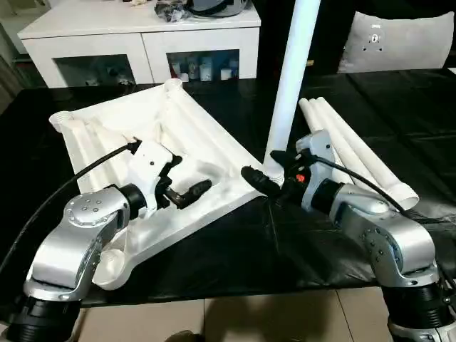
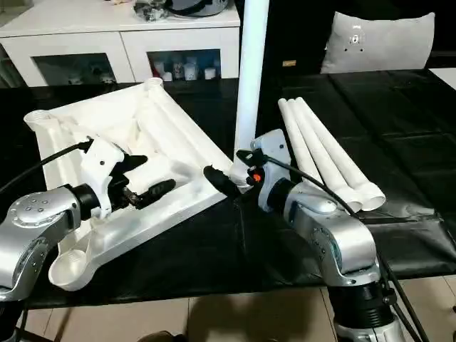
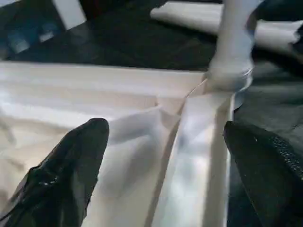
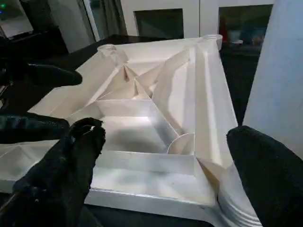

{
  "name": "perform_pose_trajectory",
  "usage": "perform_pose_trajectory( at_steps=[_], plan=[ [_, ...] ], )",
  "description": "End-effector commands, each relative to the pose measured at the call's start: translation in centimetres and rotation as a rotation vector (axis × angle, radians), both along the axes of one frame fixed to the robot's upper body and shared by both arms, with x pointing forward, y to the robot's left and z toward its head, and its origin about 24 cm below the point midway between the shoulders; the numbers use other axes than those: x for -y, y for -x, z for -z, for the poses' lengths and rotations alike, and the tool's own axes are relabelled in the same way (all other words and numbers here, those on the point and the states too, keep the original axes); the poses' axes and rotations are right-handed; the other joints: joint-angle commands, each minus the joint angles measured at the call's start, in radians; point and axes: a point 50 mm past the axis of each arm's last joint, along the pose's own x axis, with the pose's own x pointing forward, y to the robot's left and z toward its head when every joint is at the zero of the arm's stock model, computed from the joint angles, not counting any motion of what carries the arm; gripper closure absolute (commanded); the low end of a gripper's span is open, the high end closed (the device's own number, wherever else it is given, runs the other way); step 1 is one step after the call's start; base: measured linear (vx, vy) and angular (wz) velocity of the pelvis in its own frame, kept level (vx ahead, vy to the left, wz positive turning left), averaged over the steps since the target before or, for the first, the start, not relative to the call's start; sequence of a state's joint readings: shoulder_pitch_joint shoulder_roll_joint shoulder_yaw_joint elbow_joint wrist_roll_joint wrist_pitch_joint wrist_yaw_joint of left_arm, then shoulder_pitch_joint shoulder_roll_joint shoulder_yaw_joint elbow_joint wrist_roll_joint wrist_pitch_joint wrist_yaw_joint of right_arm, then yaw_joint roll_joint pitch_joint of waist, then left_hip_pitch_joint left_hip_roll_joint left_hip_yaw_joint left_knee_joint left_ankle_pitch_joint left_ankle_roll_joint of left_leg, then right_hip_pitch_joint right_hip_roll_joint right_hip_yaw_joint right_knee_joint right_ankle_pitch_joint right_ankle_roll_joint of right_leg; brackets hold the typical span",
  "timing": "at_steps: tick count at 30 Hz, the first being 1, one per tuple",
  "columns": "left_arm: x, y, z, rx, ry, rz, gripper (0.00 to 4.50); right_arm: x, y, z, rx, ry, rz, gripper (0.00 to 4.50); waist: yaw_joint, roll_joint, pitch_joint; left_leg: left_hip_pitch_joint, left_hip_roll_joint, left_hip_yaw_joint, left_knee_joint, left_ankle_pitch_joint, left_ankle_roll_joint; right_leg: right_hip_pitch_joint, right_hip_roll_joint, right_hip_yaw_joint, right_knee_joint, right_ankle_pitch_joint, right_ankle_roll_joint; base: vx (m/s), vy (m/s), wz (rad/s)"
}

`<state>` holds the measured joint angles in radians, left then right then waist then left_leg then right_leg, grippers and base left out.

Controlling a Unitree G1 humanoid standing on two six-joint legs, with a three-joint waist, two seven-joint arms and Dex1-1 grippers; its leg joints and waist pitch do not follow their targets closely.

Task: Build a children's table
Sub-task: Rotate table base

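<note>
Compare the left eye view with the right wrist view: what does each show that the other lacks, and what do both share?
Left eye view alone: three loose legs lying on the black table, the white cabinet, and the right tool, open, at the base of the standing leg.
Right wrist view alone: the ribs up close.
Both: the upturned top, the standing leg in its corner socket, and the left tool, open over the top.

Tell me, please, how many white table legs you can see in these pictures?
4. One upright leg stands in the near-right corner socket of the upside-down tabletop. Three loose legs lie side by side on the black work table, right of it. None seems hidden.
</note>
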<state>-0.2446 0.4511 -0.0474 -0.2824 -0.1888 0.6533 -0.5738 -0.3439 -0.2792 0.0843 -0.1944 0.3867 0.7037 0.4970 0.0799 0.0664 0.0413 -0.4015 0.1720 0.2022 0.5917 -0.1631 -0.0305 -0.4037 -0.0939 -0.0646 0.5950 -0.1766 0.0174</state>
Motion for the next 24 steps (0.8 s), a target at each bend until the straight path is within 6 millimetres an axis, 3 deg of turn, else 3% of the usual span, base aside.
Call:
perform_pose_trajectory(
  at_steps=[1, 3, 5, 10, 11, 13, 14, 16, 17, 22, 24],
  plan=[
    [-0.9, -0.1, 0.0, -0.009, -0.028, -0.060, 0.14, -0.2, 0.3, 0.1, 0.007, 0.001, -0.003, 0.00, 0.003, -0.007, -0.055, 0.035, 0.051, -0.038, -0.086, -0.342, -0.044, 0.023, -0.049, 0.043, -0.074, -0.345, -0.117, 0.000, 0.000, 0.00],
    [-1.7, -0.2, 0.2, -0.033, -0.035, -0.089, 0.14, -0.3, 0.6, 0.4, 0.006, 0.009, -0.031, 0.00, 0.008, -0.003, -0.052, 0.036, 0.051, -0.039, -0.087, -0.345, -0.048, 0.020, -0.048, 0.043, -0.075, -0.338, -0.111, 0.000, 0.000, 0.00],
    [-2.0, -0.1, 0.2, -0.049, -0.050, -0.082, 0.14, -0.3, 0.8, 0.5, 0.002, 0.006, -0.050, 0.00, 0.010, -0.007, -0.051, 0.035, 0.049, -0.039, -0.087, -0.350, -0.046, 0.021, -0.047, 0.043, -0.075, -0.336, -0.109, 0.000, 0.000, 0.00],
    [-5.6, -0.2, 0.4, -0.152, -0.151, -0.187, 0.14, 0.0, 1.4, 2.0, -0.076, 0.069, -0.156, 0.00, 0.010, -0.001, -0.052, 0.036, 0.048, -0.041, -0.088, -0.352, -0.050, 0.021, -0.045, 0.042, -0.070, -0.313, -0.115, 0.000, 0.000, 0.00],
    [-6.1, -0.2, 0.5, -0.168, -0.157, -0.211, 0.39, 0.0, 1.4, 2.1, -0.086, 0.074, -0.159, 0.00, 0.009, -0.002, -0.052, 0.036, 0.047, -0.040, -0.087, -0.351, -0.050, 0.021, -0.045, 0.042, -0.069, -0.309, -0.118, 0.000, 0.000, 0.00],
    [-7.3, -0.2, 0.5, -0.196, -0.175, -0.274, 0.49, 0.1, 1.4, 2.3, -0.096, 0.098, -0.167, 0.00, 0.009, -0.002, -0.051, 0.037, 0.047, -0.041, -0.087, -0.359, -0.049, 0.020, -0.047, 0.042, -0.071, -0.325, -0.125, 0.000, 0.000, 0.00],
    [-8.7, -0.3, 0.6, -0.201, -0.222, -0.349, 0.49, 0.2, 1.4, 2.5, -0.103, 0.126, -0.176, 0.00, 0.009, -0.009, -0.051, 0.037, 0.048, -0.041, -0.087, -0.361, -0.047, 0.021, -0.047, 0.042, -0.072, -0.328, -0.125, 0.000, 0.000, 0.00],
    [-9.3, -0.3, 0.6, -0.204, -0.245, -0.378, 0.54, 0.2, 1.4, 2.6, -0.106, 0.135, -0.181, 0.00, 0.010, -0.005, -0.052, 0.038, 0.050, -0.042, -0.087, -0.357, -0.046, 0.020, -0.047, 0.043, -0.071, -0.322, -0.124, 0.000, 0.000, 0.00],
    [-10.1, -0.3, 0.7, -0.205, -0.292, -0.416, 0.67, 0.3, 1.4, 2.7, -0.116, 0.149, -0.190, 0.00, 0.010, -0.009, -0.052, 0.037, 0.050, -0.041, -0.087, -0.354, -0.044, 0.021, -0.047, 0.043, -0.071, -0.317, -0.125, 0.000, 0.000, 0.00],
    [-11.2, -0.1, 1.5, -0.223, -0.397, -0.443, 0.96, 0.3, 1.6, 3.3, -0.152, 0.200, -0.228, 0.00, 0.014, -0.009, -0.051, 0.039, 0.052, -0.043, -0.088, -0.358, -0.047, 0.020, -0.049, 0.043, -0.069, -0.301, -0.130, 0.000, 0.000, 0.00],
    [-11.5, -0.1, 1.9, -0.223, -0.452, -0.434, 1.31, 0.3, 1.5, 3.5, -0.159, 0.205, -0.224, 0.00, 0.014, -0.011, -0.051, 0.038, 0.052, -0.043, -0.089, -0.361, -0.048, 0.020, -0.050, 0.044, -0.068, -0.291, -0.135, 0.000, 0.000, 0.00]
  ],
)
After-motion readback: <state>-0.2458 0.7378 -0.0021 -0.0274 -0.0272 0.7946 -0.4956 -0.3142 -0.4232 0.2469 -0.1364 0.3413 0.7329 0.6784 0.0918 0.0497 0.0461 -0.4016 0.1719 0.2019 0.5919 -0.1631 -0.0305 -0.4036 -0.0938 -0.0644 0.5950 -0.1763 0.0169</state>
